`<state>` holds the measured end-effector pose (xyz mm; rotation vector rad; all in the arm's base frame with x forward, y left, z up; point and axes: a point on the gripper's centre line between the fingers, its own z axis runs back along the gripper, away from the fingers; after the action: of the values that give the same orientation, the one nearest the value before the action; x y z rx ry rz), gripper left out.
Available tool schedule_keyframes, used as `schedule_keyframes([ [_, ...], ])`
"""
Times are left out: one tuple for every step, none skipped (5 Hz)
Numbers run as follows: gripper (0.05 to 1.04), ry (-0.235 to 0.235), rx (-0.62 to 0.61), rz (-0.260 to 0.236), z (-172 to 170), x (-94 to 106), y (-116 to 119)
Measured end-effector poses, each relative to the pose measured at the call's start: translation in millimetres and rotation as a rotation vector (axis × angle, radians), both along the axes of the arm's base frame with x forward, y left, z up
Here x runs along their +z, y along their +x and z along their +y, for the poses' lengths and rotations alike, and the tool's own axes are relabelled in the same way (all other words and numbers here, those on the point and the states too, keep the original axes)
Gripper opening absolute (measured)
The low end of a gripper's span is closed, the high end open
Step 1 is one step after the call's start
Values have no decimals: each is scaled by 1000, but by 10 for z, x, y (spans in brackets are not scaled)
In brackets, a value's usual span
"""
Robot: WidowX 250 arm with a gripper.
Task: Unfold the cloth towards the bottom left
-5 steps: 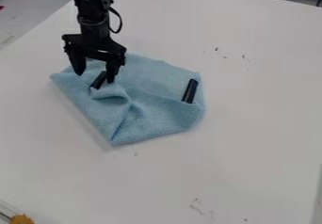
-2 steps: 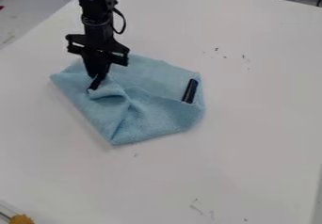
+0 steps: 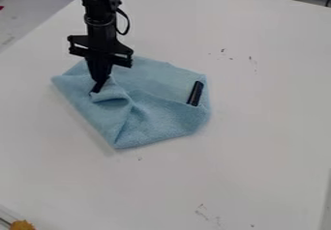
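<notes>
Your claw (image 3: pixel 101 78) is clenched at the left part of the blue cloth (image 3: pixel 158 120), can't tell if w/ fabric in it, & a black bar (image 3: pixel 195 93) lies on the cloth's right side.

Matt, softly rough blue cloth (image 3: pixel 157 120) — smooth, faintly glossy white tabletop (image 3: pixel 259 127), dark glossy cylinder (image 3: pixel 195 93)

A black two-finger gripper (image 3: pixel 100 80), fingers together, hangs down at a partly folded light-blue cloth (image 3: pixel 158 120) near the left edge of a white table (image 3: pixel 259 151). One black strip (image 3: pixel 97 87) shows beneath its fingertips; a second black strip (image 3: pixel 195 93) lies on the cloth's right side.
</notes>
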<state>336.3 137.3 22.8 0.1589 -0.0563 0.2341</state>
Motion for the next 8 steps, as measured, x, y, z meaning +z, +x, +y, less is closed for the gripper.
schedule_keyframes([
  [516, 0, -3, -1, -5, 0, 4],
  [825, 0, -5, -1, -5, 0, 4],
  [1006, -5, -15, -5, -13, 2, 16],
  [1002, -10, -17, -8, -11, -15, 35],
  [942, -25, -20, -7, -14, -75, 42],
  [651, -28, -17, -13, 27, -94, 35],
  [339, -26, -18, -22, 35, -90, 49],
  [148, -23, -9, -16, 35, -93, 38],
])
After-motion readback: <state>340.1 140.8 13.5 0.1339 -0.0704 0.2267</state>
